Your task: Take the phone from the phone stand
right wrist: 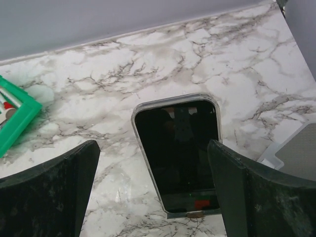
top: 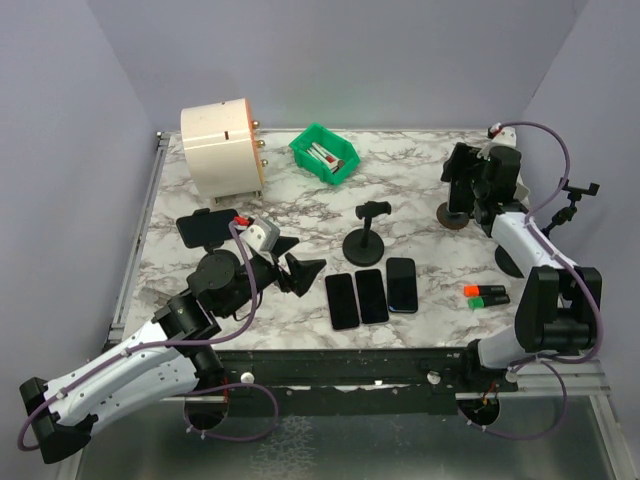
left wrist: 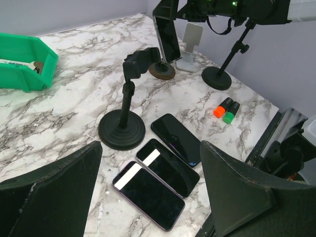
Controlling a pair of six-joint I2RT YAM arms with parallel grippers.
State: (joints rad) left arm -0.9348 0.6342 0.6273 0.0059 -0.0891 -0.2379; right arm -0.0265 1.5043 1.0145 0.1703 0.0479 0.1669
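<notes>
My right pincer (right wrist: pixel 153 147) is spread wide and empty, lined up on the clear-cased phone (right wrist: pixel 177 158) upright in its phone stand (left wrist: pixel 162 70), far right. It looks stiff, slick and breakable; I'd pinch the long edges. Left pincer (top: pixel 303 270) is open and empty.

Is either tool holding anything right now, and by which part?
Nothing is held. The right tool straddles the phone on its stand, jaws open with gaps either side; the left tool is open and empty.
</notes>
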